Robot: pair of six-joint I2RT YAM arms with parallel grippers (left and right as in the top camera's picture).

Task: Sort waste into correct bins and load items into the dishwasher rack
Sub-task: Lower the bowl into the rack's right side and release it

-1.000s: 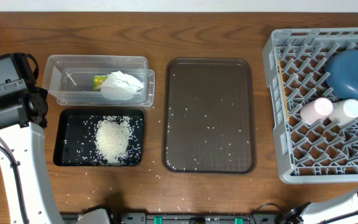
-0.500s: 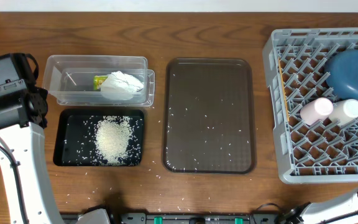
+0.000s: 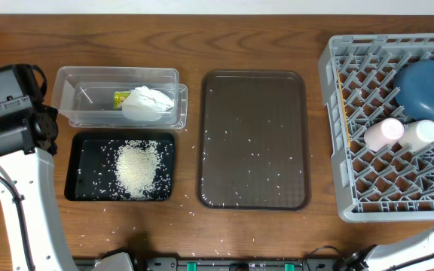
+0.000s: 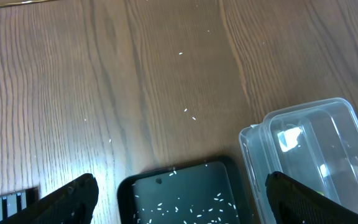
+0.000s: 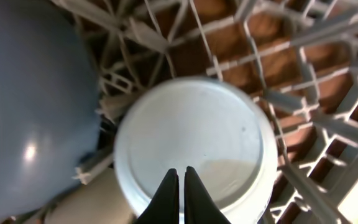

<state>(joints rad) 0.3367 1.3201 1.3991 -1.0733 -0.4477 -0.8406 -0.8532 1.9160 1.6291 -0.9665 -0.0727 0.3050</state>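
We list: table [image 3: 277, 38], wood, visible grain, low sheen; tub [image 3: 117, 71], clear glossy plastic; tissue [image 3: 148, 104], crumpled white paper; black tray [image 3: 119, 135], smooth, slight sheen; serving tray [image 3: 255, 90], brown, matt; rack [image 3: 336, 150], grey matt plastic; large bowl [image 3: 428, 89], smooth, glossy blue.

Surface [image 3: 262, 45]: dark brown wood, pronounced grain, evenly lit. Pale strip [image 3: 202, 6] beyond far edge, detail unclear.
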